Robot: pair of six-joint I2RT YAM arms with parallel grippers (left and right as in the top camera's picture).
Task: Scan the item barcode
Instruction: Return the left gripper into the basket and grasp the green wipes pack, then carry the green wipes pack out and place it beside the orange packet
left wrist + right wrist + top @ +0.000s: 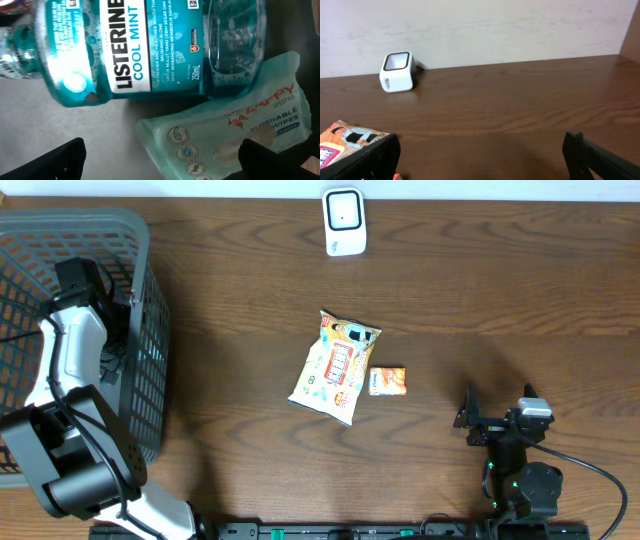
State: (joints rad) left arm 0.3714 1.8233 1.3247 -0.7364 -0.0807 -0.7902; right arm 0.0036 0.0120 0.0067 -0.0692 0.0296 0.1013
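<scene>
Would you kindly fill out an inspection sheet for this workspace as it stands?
Surface: brown wooden table; no spills seen.
Job's things: white scanner at the far edge; snack bag mid-table, small orange packet beside it; mouthwash bottle and wipes pack lying in the grey basket.
Clutter: nothing seen.
Grippers: left gripper open and empty above the wipes pack; right gripper open and empty over the table.
Cables: black cable looping at the near right corner.
Surroundings: pale wall behind the table.

table (500,280): grained wood | basket (150,360): plastic mesh | mouthwash bottle (150,45): glossy clear plastic | wipes pack (225,135): matt film
</scene>
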